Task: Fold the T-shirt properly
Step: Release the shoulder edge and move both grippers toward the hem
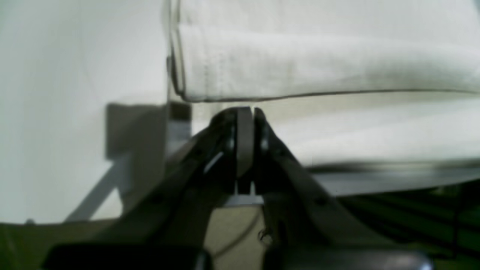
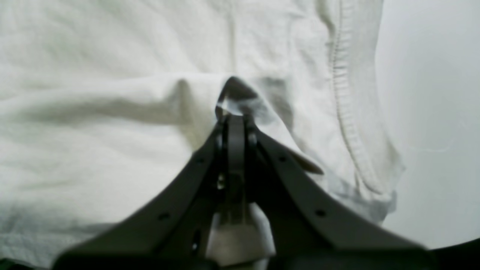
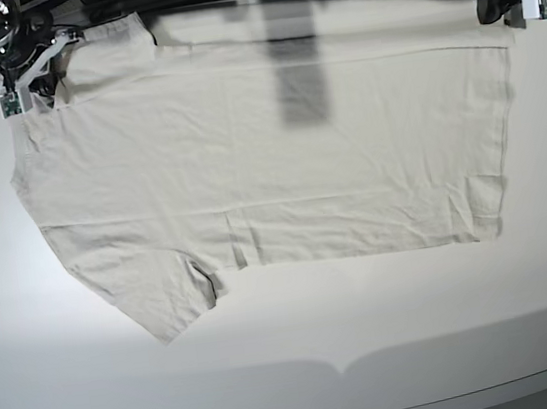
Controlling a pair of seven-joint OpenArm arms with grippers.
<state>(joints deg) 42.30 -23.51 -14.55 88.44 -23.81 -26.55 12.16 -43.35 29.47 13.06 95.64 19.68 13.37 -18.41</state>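
We see the T-shirt (image 3: 267, 155) spread flat on the white worktop (image 3: 371, 333), partly folded lengthwise, one sleeve sticking out toward the near-left. Right pincer (image 2: 235, 118) sits at the shirt's far-left corner, jaws closed tight, pinching a raised pucker of fabric near a stitched hem. Left pincer (image 1: 245, 110) at the far-right corner, jaws pressed together just beside the hemmed fold; we cannot tell if cloth is caught.
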